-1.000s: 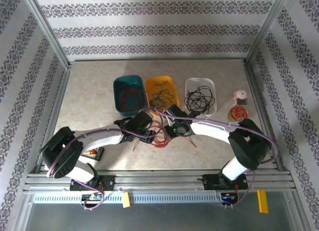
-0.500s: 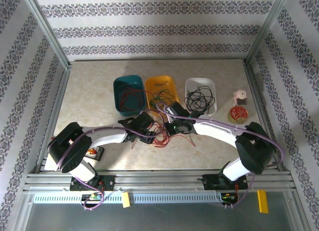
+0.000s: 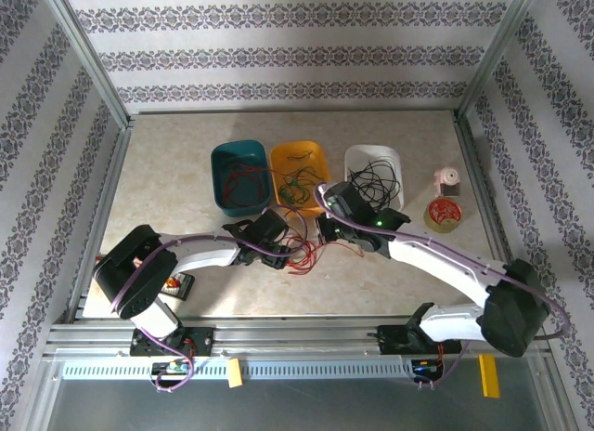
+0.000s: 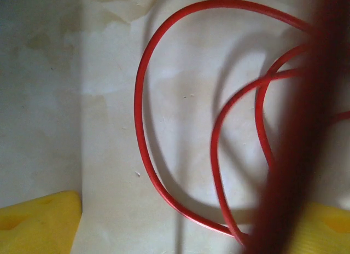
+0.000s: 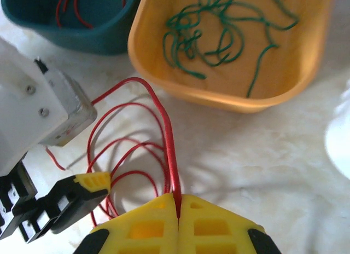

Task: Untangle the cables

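Observation:
A loose tangle of red cables [image 3: 304,251] lies on the table between both grippers. My right gripper [image 5: 178,202] is shut on one red strand [image 5: 169,150], which bends in a slack arch from its yellow fingertips; from above this gripper [image 3: 327,230] sits just in front of the yellow bin. My left gripper [image 4: 180,235] is open, its yellow fingers [image 4: 38,221] wide apart over red loops [image 4: 143,133] on the table, with a blurred red strand [image 4: 295,155] crossing close to the lens. From above the left gripper [image 3: 278,254] is at the tangle's left side.
Three bins stand behind: teal [image 3: 223,171] with red cables, yellow [image 3: 320,162] with green cables [image 5: 219,35], white [image 3: 355,162] with black cables. A tape roll [image 3: 444,211] and a small pink object [image 3: 448,181] sit at the right. A small box [image 3: 174,285] lies at the left.
My right arm has swung its elbow out to the right and drawn its gripper back toward the bins with the red strand in it. The left gripper has hardly moved.

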You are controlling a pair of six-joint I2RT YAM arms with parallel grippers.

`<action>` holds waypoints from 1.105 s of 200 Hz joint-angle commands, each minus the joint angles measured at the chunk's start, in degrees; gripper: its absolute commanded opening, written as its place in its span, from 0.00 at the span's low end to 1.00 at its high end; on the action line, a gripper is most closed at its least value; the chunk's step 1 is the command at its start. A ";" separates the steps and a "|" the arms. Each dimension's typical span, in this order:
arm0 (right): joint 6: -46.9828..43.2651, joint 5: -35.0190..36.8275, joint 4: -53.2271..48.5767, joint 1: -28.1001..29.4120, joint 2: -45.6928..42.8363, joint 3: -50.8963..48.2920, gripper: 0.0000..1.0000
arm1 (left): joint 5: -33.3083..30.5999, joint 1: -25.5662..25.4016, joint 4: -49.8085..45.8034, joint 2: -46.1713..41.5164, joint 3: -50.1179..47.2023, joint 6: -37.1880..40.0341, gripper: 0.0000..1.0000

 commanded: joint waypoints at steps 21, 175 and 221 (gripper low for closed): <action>2.28 15.88 -2.42 0.02 -7.39 2.70 0.03 | -0.94 1.41 2.28 -1.13 -3.12 -0.88 0.87; -3.83 20.87 4.44 0.44 -20.31 13.61 0.04 | 4.36 1.92 10.11 -11.35 -8.81 1.12 0.88; -7.01 14.37 7.96 2.08 -14.38 22.87 0.05 | -5.82 1.93 16.02 -29.47 -11.30 -3.48 0.90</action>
